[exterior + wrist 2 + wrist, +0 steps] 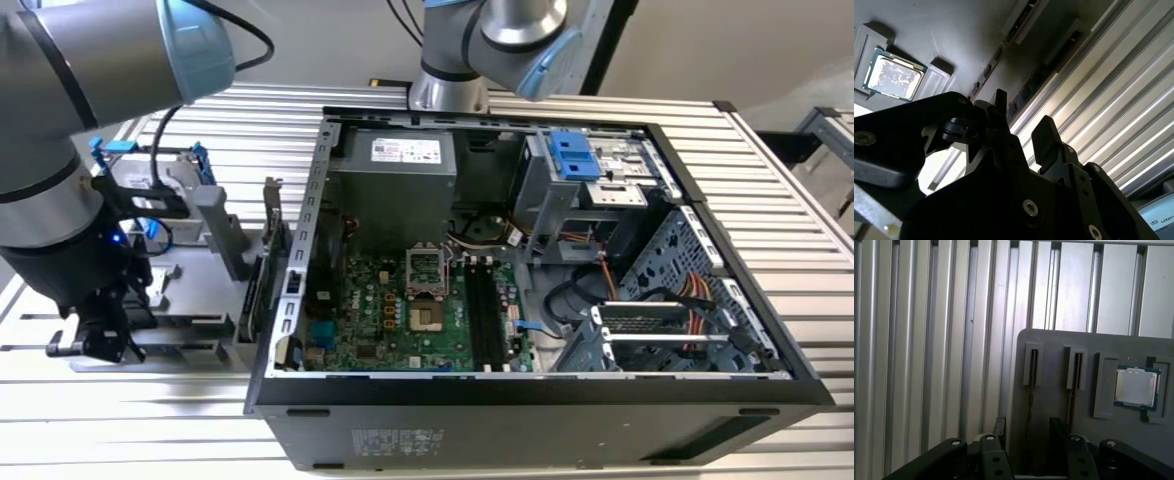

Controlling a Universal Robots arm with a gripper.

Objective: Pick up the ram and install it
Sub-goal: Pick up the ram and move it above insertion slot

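The tool point(1027, 426) is open and holds nothing, its black fingers point(1056, 432) spread either side of the ram point(1030, 402), which stands on edge in a slot of the grey holder point(1054, 342); I cannot tell if they touch. The exterior view puts the tool near the worktop's point(267, 120) edge at the exterior view's left, beside the open computer case point(534, 420), while both wrist views show a processor point(1136, 387) in the holder. The ram's long axis runs along the worktop's ribs.

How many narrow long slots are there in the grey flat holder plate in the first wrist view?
2. One slot lies next to the square silver processor chip; the other slot is farther from it, near the grey flat holder plate's edge. More may be hidden.
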